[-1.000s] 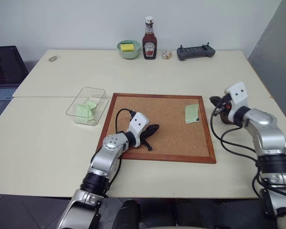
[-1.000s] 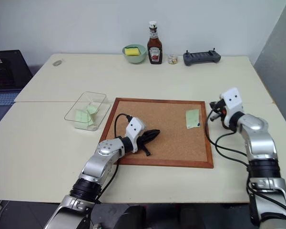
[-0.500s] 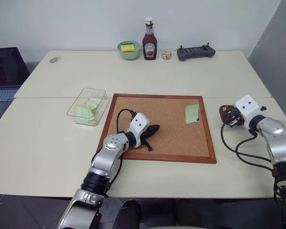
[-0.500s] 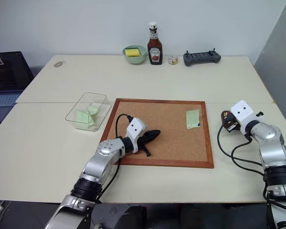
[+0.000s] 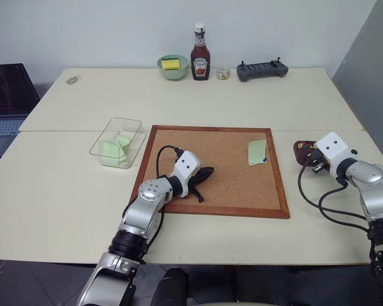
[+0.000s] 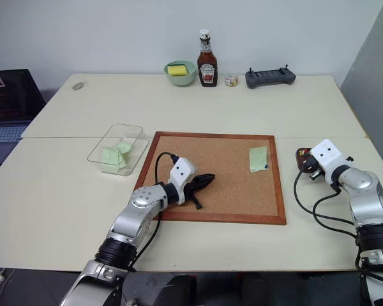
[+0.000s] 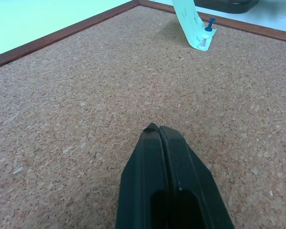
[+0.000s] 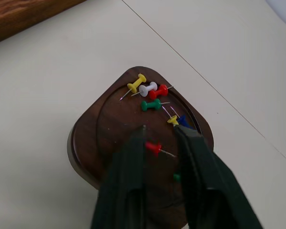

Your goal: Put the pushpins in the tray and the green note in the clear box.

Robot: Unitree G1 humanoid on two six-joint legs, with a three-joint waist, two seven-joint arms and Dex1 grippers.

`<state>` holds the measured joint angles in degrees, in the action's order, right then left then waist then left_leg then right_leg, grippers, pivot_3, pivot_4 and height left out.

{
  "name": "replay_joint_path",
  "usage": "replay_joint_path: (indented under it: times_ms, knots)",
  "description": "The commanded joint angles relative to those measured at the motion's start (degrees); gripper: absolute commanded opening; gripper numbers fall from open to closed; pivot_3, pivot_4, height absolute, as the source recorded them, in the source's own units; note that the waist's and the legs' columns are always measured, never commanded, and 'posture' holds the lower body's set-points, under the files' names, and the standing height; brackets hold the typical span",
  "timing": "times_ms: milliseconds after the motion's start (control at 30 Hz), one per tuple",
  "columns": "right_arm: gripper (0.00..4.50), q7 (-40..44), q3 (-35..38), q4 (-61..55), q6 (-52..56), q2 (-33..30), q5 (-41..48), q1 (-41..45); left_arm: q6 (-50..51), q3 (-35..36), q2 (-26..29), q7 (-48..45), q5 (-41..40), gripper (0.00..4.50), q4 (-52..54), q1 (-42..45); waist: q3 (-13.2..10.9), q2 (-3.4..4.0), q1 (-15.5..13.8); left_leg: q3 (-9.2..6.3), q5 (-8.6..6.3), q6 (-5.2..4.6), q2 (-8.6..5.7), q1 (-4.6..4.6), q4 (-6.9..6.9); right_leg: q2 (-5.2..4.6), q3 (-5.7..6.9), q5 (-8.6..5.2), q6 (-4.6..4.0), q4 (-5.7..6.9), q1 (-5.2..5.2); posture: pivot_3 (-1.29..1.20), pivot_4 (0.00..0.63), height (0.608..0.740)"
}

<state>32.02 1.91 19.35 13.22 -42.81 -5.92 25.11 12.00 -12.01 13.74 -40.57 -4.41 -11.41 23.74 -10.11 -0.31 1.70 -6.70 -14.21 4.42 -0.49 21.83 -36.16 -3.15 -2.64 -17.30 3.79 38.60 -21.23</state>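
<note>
We are at the drop-off of a pushpin: our right claw (image 8: 159,143) hangs just over the tray (image 8: 93,143), its two black fingers parted a little, and a red pushpin (image 8: 155,148) sits in the gap between them; whether it is free of the fingers or touching one we cannot tell. Several other pins, yellow, white, red, green and blue, already lie in the tray, which stands on the desk (image 5: 179,95) just beside the right edge of the corkboard (image 5: 223,185). Our left claw (image 7: 169,191) is closed tight with nothing in it, resting low over the cork near the board's middle. The green note (image 5: 257,152) is not yet freed: it lies on the right part of the board, held at its lower corner by a blue pushpin (image 7: 209,23). The clear box (image 5: 118,141) waits on the desk left of the board, with green slips already in it. As we judge it, the next move calls for lifting the right claw clear of the tray, then pinching that small blue head and pulling it out without dragging the paper.
</note>
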Motion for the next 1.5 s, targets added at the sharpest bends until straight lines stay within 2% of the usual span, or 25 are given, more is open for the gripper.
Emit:
replay_joint_path:
  times_ms: [33, 133, 300, 467, 600, 767, 1000, 1133, 1433, 1500]
  knots:
    - [1.94, -0.59, 2.4, -2.58, 0.57, -1.29, 0.76, 0.12, 1.0, -2.41, -0.39, -0.92, 0.92, 0.0, -2.85, -1.73, 0.0, 0.0, 0.0, 0.0, 0.0, 0.0, 0.0, 0.0, 0.0, 0.0, 0.0, 0.0, 0.0, 0.0, 0.0, 0.0, 0.15, 0.74]
    - [2.52, 0.13, 5.51, -5.13, 3.69, -1.98, 3.41, 0.21, 1.0, -2.31, -0.26, -0.87, 0.96, 0.0, -2.81, -1.75, 0.0, 0.0, -0.01, 0.0, 0.0, 0.0, 0.0, 0.0, 0.0, 0.0, 0.0, 0.0, 0.0, 0.0, 0.0, 0.0, 0.15, 0.74]
    - [2.52, 7.15, 11.09, -15.31, 16.0, -2.0, 13.99, -1.73, 0.84, -1.85, 0.29, -0.83, 0.84, 0.0, -2.66, -2.1, 0.0, 0.0, -0.04, -0.03, 0.0, 0.0, 0.0, 0.01, 0.0, 0.0, 0.01, 0.0, 0.0, -0.01, 0.02, 0.0, 0.15, 0.74]
    - [2.52, 11.91, 10.23, -26.3, 23.83, 1.54, 23.77, -5.03, 0.86, -1.91, 0.43, -0.77, 0.89, 0.0, -2.65, -2.13, 0.01, 0.01, 0.02, -0.05, 0.0, -0.01, 0.02, -0.02, 0.01, 0.02, 0.04, 0.0, 0.0, -0.02, 0.05, 0.0, 0.15, 0.74]
    - [2.52, 10.75, 6.01, -26.79, 22.2, 4.68, 22.81, -6.02, 0.91, -2.04, 0.28, -0.68, 0.98, 0.0, -2.74, -2.02, 0.02, 0.03, 0.07, -0.05, 0.0, -0.01, 0.02, -0.02, 0.0, 0.02, 0.04, -0.01, 0.02, -0.02, 0.06, 0.0, 0.15, 0.74]
    - [2.52, 9.32, 0.63, -20.67, 16.29, 7.95, 19.0, -3.23, 1.05, -2.14, 0.21, -0.56, 1.13, 0.0, -2.62, -1.96, 0.02, 0.03, 0.07, -0.05, 0.0, -0.01, 0.02, -0.02, 0.01, 0.02, 0.05, -0.01, 0.02, -0.02, 0.04, 0.0, 0.15, 0.74]
    - [2.52, 9.16, -1.86, -13.75, 11.18, 9.84, 16.69, -0.05, 1.33, -2.02, 0.39, -0.34, 1.16, 0.0, -1.93, -2.51, 0.02, 0.02, 0.07, -0.06, 0.0, 0.0, 0.01, -0.02, 0.01, 0.02, 0.05, -0.01, 0.02, -0.02, 0.03, 0.0, 0.15, 0.74]
    - [1.91, 9.25, -2.75, -11.86, 10.04, 10.55, 15.94, 0.89, 1.43, -1.96, 0.35, -0.19, 1.14, 0.0, -1.78, -2.6, 0.02, 0.03, 0.1, -0.06, 0.0, 0.0, 0.02, -0.02, 0.02, 0.02, 0.05, -0.01, 0.02, -0.03, 0.03, 0.0, 0.15, 0.74]
    - [0.05, 9.44, -3.0, -11.15, 9.69, 11.08, 15.9, 1.47, 1.55, -1.93, 0.42, -0.23, 1.08, 0.0, -1.68, -2.68, 0.03, 0.04, 0.11, -0.06, 0.0, 0.0, 0.02, -0.02, 0.03, 0.02, 0.05, -0.01, 0.02, -0.03, 0.02, 0.0, 0.15, 0.74]
    - [0.0, 9.58, -2.79, -11.37, 9.86, 10.96, 16.02, 1.38, 1.55, -1.95, 0.43, -0.22, 1.1, 0.0, -1.67, -2.68, 0.03, 0.04, 0.11, -0.05, 0.0, -0.01, 0.02, -0.02, 0.02, 0.02, 0.04, -0.01, 0.02, -0.03, 0.02, 0.0, 0.15, 0.74]
